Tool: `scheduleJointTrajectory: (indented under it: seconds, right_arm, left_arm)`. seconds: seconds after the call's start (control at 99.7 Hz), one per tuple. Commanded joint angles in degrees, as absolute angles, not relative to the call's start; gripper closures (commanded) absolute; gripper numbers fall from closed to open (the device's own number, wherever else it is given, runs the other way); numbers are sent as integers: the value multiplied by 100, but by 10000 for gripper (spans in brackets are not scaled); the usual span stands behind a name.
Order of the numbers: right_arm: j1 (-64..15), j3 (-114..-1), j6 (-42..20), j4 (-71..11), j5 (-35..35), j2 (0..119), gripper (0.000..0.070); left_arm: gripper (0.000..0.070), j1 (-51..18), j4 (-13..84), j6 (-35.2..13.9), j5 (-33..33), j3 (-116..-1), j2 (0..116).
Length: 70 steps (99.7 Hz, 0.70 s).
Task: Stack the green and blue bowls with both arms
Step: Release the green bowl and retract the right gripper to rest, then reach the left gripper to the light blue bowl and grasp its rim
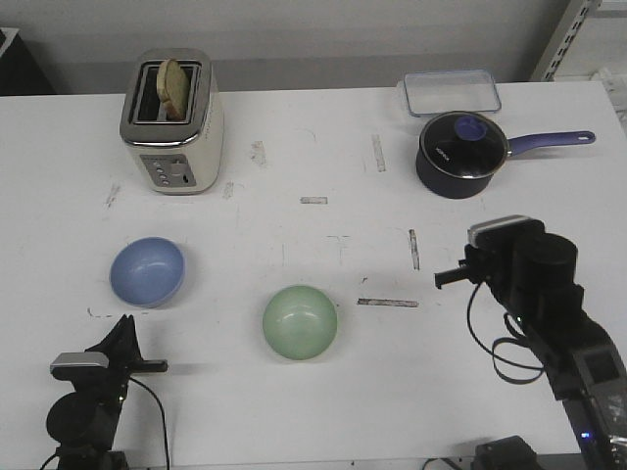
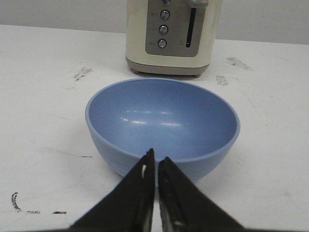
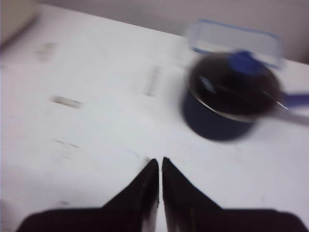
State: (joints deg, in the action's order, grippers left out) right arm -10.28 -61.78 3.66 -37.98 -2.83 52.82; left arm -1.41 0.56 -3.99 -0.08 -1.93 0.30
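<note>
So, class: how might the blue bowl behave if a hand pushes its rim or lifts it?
The blue bowl looks rigid, probably light plastic. Its rounded sides narrow towards the base, so a rim push may tip or slide it. The smooth matte wall could slip in a pinch.

The front view looks down and forward over the whole table (image 1: 323, 401). The left wrist view faces the blue bowl (image 2: 161, 123) closely, sharing the toaster (image 2: 169, 36). The blurred right wrist view shares the saucepan (image 3: 224, 104).
</note>
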Motion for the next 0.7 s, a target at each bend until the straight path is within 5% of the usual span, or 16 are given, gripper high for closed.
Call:
scheduleJointTrajectory:
  seconds: [0.0, 0.321, 0.692]
  right_arm:
    - [-762, -5660, 495, -3605, -274, 4915, 700]
    - [-220, -3225, 460, -2320, 386, 2757, 700]
    - [-220, -2954, 454, -2270, 454, 2338, 700]
  left_arm:
    - [698, -141, -8, -412, -8, -78, 19]
    - [698, -141, -23, -419, -5, -82, 19]
    - [698, -141, -123, -716, -23, -1079, 58]
